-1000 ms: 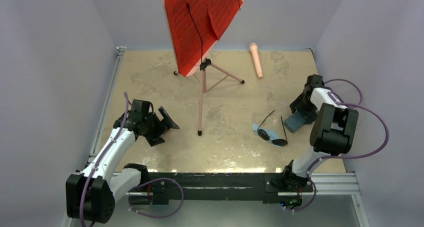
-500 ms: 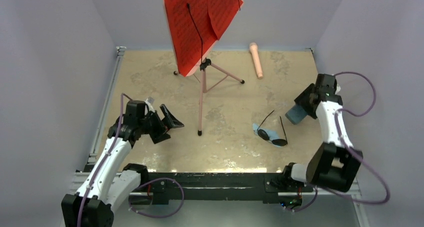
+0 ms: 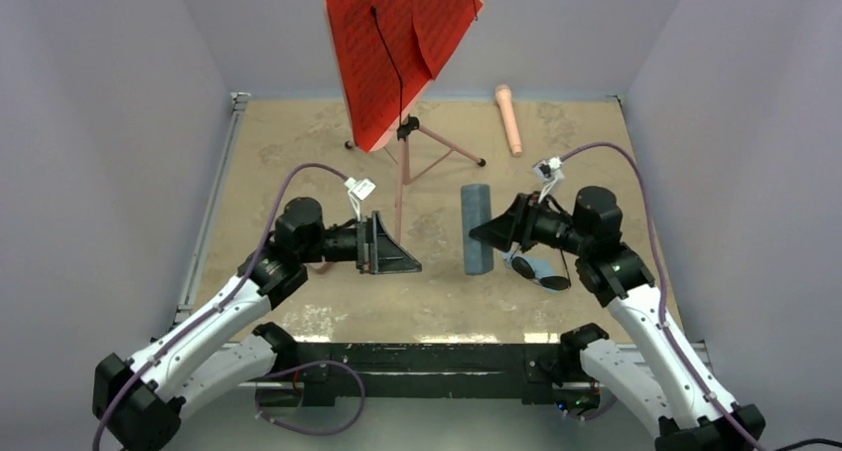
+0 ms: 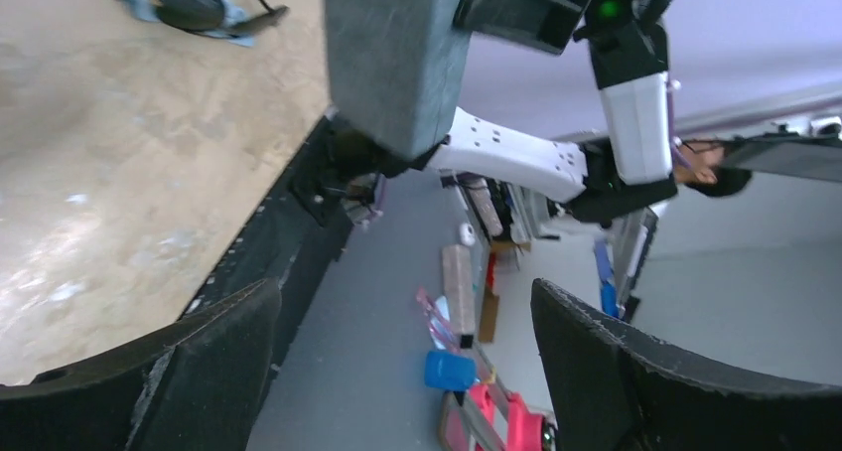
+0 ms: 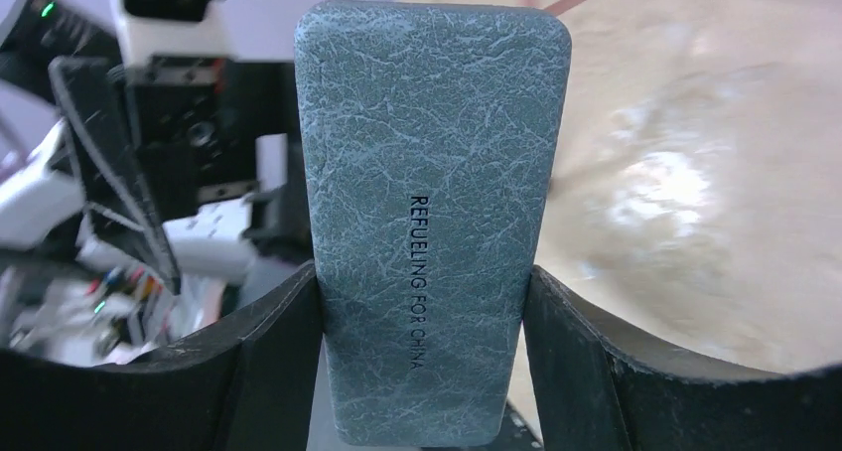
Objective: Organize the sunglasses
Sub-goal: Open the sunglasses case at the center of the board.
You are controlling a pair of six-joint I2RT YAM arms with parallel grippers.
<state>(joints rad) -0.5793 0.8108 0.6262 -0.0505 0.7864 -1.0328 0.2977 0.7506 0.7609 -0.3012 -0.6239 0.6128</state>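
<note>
Both arms have swung in toward the middle of the table (image 3: 298, 143) since the earlier frame, and the grey-blue case (image 3: 477, 211) has come with the right one from the right side. The black sunglasses (image 3: 524, 265) have not shifted. They lie right of centre on a light blue cloth (image 3: 539, 270), arms unfolded, partly under the right arm in the top view.

Just left of them, the right gripper (image 3: 487, 235) clamps the case across its width. In the right wrist view both fingers (image 5: 586, 352) press its long edges, and the textured face reads "REFUELING FOR CHINA".

The left gripper (image 3: 389, 244) faces the case from the left, near it but apart. Its jaws are spread wide and hold nothing, and the left wrist view shows the case (image 4: 392, 54) beyond them.

Farther back stand a tripod music stand (image 3: 402, 173) with red sheets and a pink rod-like object (image 3: 509, 119).
</note>
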